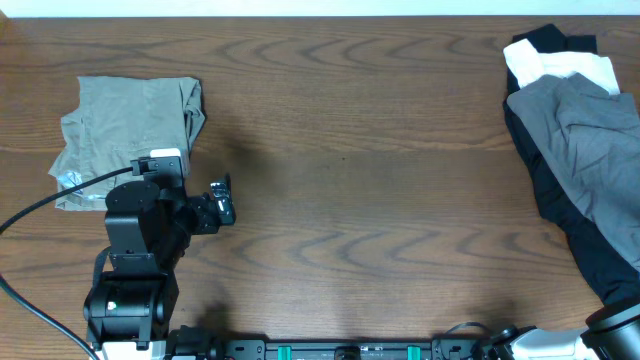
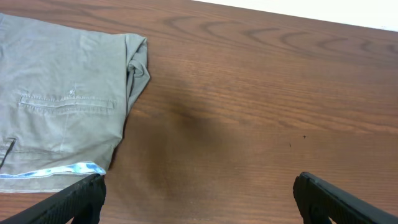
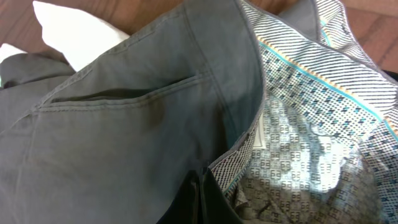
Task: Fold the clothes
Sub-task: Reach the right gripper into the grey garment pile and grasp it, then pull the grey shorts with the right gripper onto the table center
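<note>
Surface: brown wood-grain table (image 1: 350,150), its middle span bare, presumably kept as the folding area.
Far left: khaki shorts (image 1: 125,130) lie as a flat, squared packet, apparently folded and set aside; a bluish strip along the packet's near edge cannot be identified.
Left gripper (image 1: 222,202): fingers (image 2: 87,190) spread apart and holding nothing, hovering over bare wood just beside the khaki packet; the fingertips show at the wrist view's lower edge.
Far right: grey shorts (image 1: 585,125), the item to fold, lie crumpled and unfolded on top of a black garment (image 1: 590,245), with a white garment (image 1: 565,68) behind; the heap runs past the overhead frame's edge.
Waistband: turned open, exposing the patterned lining (image 3: 305,124).
Right gripper (image 3: 200,190): dark fingers meet together at the shorts' waistband; whether cloth is pinched between them is not discernible. From overhead, only part of this arm shows.
</note>
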{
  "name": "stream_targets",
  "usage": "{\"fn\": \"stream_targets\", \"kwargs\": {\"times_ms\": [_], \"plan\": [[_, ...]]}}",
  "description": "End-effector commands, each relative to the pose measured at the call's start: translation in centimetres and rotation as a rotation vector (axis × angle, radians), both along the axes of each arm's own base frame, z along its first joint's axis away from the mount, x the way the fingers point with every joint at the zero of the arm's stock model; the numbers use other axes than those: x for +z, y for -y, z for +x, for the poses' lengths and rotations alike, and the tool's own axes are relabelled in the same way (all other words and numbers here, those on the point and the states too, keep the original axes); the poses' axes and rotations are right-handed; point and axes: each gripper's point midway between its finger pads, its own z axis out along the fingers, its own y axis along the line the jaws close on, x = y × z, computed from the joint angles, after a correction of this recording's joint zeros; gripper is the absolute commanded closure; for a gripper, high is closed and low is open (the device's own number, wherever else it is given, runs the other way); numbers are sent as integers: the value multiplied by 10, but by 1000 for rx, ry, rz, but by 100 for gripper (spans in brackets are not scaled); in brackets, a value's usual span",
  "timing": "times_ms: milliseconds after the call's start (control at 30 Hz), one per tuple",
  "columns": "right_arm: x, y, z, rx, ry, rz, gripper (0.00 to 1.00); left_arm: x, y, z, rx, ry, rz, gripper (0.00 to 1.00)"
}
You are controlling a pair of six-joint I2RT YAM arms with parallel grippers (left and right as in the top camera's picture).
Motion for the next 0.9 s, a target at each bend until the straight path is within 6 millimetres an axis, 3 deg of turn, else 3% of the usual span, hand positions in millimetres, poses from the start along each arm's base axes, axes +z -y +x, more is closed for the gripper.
{"fn": "stream_targets", "kwargs": {"times_ms": [0, 267, 367, 433, 533, 633, 733, 867], "plan": [[10, -2, 7, 22, 10, -16, 99, 8, 1, 1, -2, 16, -17, 2], [-1, 4, -17, -78, -100, -18, 99, 8, 1, 1, -2, 16, -17, 2], [-1, 3, -17, -78, -101, -17, 92, 8, 1, 1, -2, 16, -17, 2], [-1, 4, -18, -81, -105, -18, 82, 8, 1, 1, -2, 16, -17, 2], [-5, 5, -28, -114, -155, -20, 79, 8, 1, 1, -2, 16, -17, 2], [-9, 5, -39, -145, -205, -22, 84, 8, 1, 1, -2, 16, -16, 2], [-8, 5, -36, -138, -192, -19, 99, 8, 1, 1, -2, 16, -16, 2], [-7, 3, -31, -127, -170, -11, 99, 8, 1, 1, -2, 16, -16, 2]]}}
